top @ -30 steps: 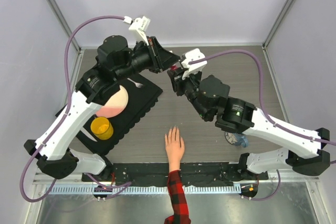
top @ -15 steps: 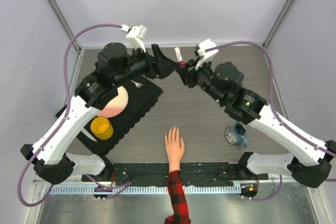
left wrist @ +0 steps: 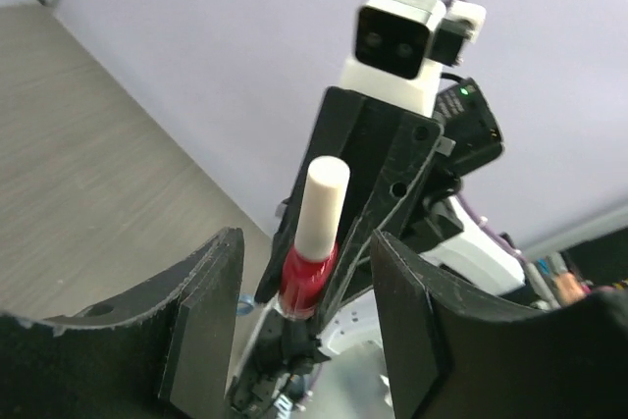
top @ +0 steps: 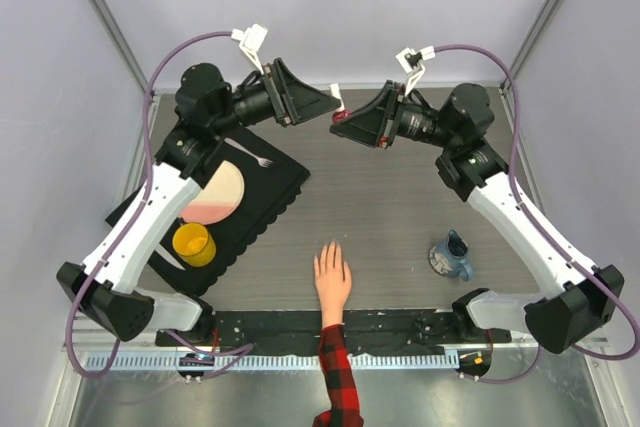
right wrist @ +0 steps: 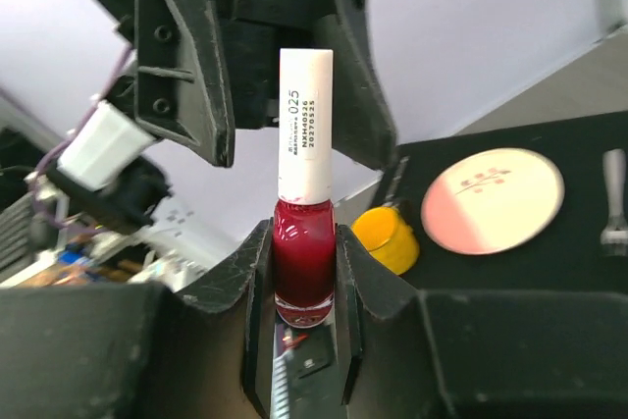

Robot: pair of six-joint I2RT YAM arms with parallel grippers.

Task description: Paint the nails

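Note:
My right gripper is shut on a small red polish bottle with a white cap, held in the air over the table's far side. My left gripper faces it with its jaws open on either side of the cap, not touching it. From above, the left gripper and the right gripper meet tip to tip around the bottle. The pale hand in a plaid sleeve lies flat near the front edge. Its nails are too small to tell their colour.
A black tray at the left carries a pink plate, a yellow cup and a fork. A blue mug stands at the right, beside the right arm.
Both arms have turned their grippers but kept them in about the same place. The left gripper has opened around the cap. The right gripper still holds the bottle.

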